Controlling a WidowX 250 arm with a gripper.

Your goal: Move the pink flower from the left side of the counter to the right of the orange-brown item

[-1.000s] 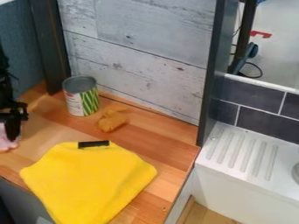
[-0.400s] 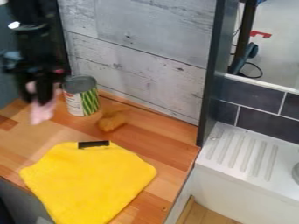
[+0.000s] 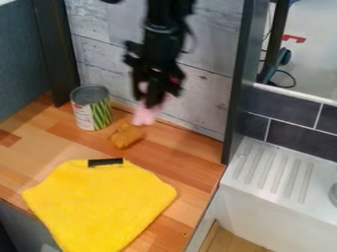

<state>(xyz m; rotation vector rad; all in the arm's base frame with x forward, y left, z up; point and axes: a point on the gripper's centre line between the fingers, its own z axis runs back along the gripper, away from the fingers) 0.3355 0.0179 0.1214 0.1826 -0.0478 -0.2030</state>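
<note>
The black gripper (image 3: 149,101) hangs over the back of the wooden counter, shut on a soft pink object (image 3: 145,114) that dangles below it. Just below and left of the pink object lies a brown, lumpy item (image 3: 125,135). A can with a green-striped label (image 3: 91,108) stands upright farther left, against the back. Toward the front of the counter, a yellow cloth (image 3: 100,204) is spread flat, with a small black bar (image 3: 105,162) at its top edge.
Behind the counter (image 3: 191,170) rises a grey wood-plank wall (image 3: 151,49). A dark upright post (image 3: 238,88) stands at the right corner. Beyond it is a white ridged drainboard (image 3: 273,172) beside dark tiles.
From the left edge, the arm has swung right past the can, carrying the pink object to above the brown item. Can, brown item and cloth have stayed put.
</note>
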